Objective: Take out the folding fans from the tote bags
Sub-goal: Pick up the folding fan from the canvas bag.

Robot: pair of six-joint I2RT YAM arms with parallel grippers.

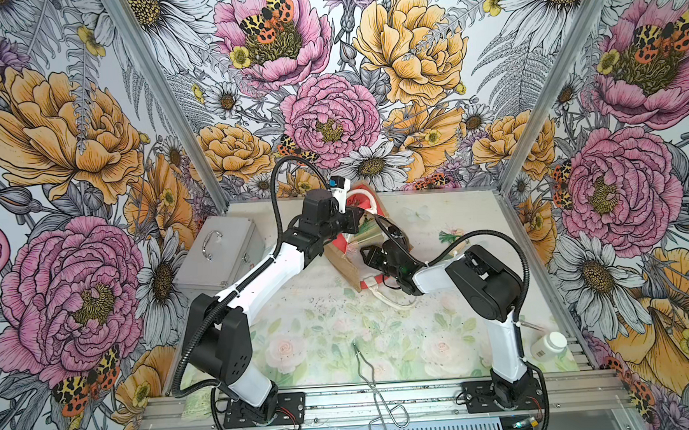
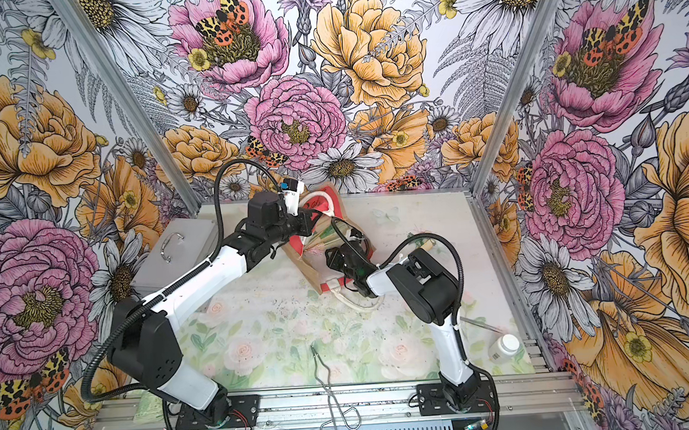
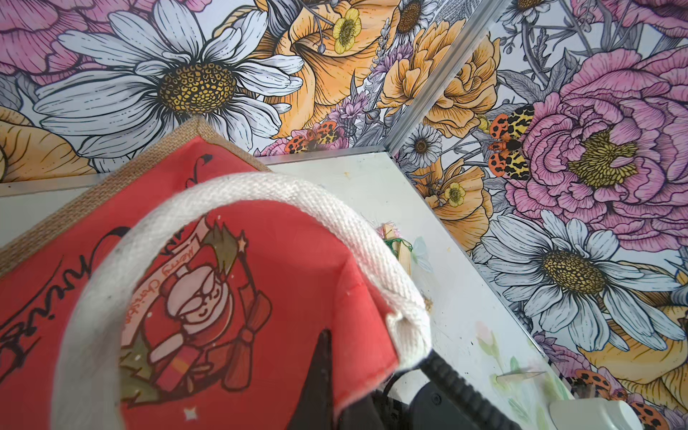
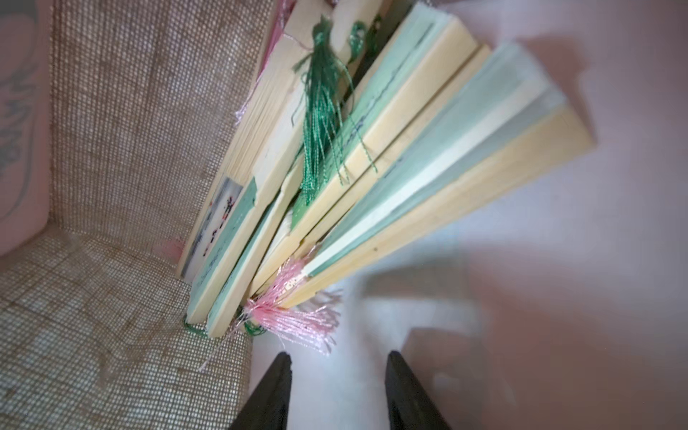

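Right wrist view: fans (image 4: 372, 178) sit just ahead of my right gripper (image 4: 338, 359), jaws spread and empty; long axes run away from the jaws inside the bag (image 4: 111, 149), pink tassel (image 4: 294, 320) nearest; left gripper (image 3: 324, 357) is clamped on the bag's red panel; right arm's nearer.

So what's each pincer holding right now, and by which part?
Left pincer is shut on the tote bag, at its red panel's rim by the rope handle. Right pincer is open inside the bag, short of the folding fans, holding nothing.
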